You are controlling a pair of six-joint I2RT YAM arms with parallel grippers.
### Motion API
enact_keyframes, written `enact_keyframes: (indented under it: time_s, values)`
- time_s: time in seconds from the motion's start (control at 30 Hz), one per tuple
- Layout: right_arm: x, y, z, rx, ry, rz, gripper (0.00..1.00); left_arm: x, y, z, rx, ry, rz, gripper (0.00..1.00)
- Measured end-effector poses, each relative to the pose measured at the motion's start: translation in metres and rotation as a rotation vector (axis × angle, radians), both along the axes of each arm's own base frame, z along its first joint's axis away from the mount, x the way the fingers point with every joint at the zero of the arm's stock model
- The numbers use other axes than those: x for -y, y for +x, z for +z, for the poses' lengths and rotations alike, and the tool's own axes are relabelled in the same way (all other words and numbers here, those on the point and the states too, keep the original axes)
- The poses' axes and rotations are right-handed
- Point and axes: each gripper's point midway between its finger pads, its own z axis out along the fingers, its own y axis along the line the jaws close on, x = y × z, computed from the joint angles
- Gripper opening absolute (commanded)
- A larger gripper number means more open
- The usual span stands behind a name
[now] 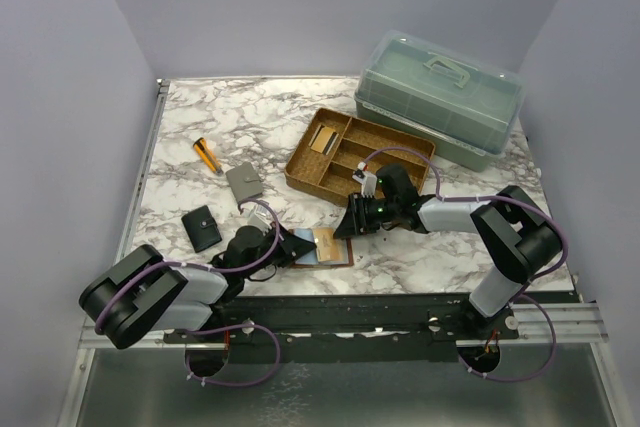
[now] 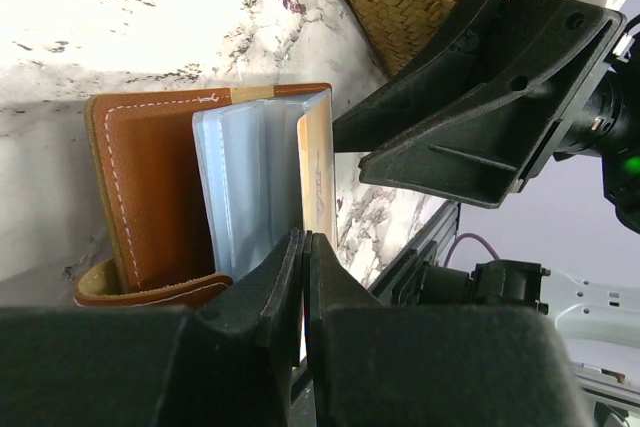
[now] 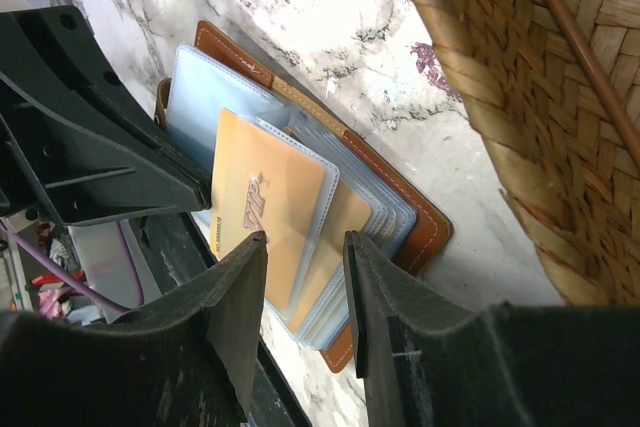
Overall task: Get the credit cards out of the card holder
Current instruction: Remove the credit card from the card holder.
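Observation:
The card holder (image 1: 336,256) lies open near the table's front edge, brown leather with clear light-blue sleeves; it also shows in the left wrist view (image 2: 150,197) and the right wrist view (image 3: 425,222). A gold credit card (image 3: 255,197) marked VIP sticks partly out of the top sleeve, and another card (image 3: 345,232) shows in a sleeve beneath. My left gripper (image 2: 305,239) is shut on the gold card's edge (image 2: 318,172), at the holder's left (image 1: 292,246). My right gripper (image 3: 303,247) is open just above the cards, one jaw over the gold card (image 1: 352,223), the other past its right edge.
A wicker tray (image 1: 300,172) with a tan card (image 1: 322,139) in it stands just behind the right gripper. A green lidded box (image 1: 440,97) is at the back right. A grey wallet (image 1: 244,182), a black wallet (image 1: 203,228) and an orange pen (image 1: 208,155) lie to the left.

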Motion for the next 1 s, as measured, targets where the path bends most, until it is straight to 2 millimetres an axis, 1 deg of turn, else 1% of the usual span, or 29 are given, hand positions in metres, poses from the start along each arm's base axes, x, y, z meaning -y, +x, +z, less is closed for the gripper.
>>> enact_keyframes:
  time_s: [0.17,0.37,0.47,0.53,0.67,0.73,0.83,1.0]
  values:
    - [-0.001,-0.001,0.001,-0.003,0.007,0.004,0.44,0.000,-0.001,-0.003,-0.009,0.007,0.000,0.09]
    - [-0.001,-0.001,0.002,-0.004,0.010,0.007,0.44,-0.003,-0.003,-0.017,-0.047,0.039,0.000,0.14]
    - [-0.001,-0.001,0.002,-0.003,0.009,0.007,0.41,-0.003,-0.004,-0.021,-0.058,0.049,0.000,0.18]
    - [-0.001,-0.001,0.002,-0.002,0.009,0.008,0.39,-0.002,-0.003,-0.019,-0.055,0.046,-0.001,0.20]
    - [0.000,-0.001,0.001,0.003,0.005,0.013,0.37,-0.001,-0.002,-0.016,-0.046,0.038,-0.003,0.23]
    - [0.000,-0.001,0.000,0.007,0.000,0.014,0.36,0.000,-0.001,-0.011,-0.033,0.026,-0.004,0.24]
    - [0.001,0.001,-0.001,0.015,-0.009,0.012,0.36,0.001,0.000,-0.002,-0.009,0.005,-0.005,0.32]
    - [0.002,0.002,-0.002,0.026,-0.017,0.013,0.36,0.003,0.000,0.001,0.002,0.000,-0.014,0.33]
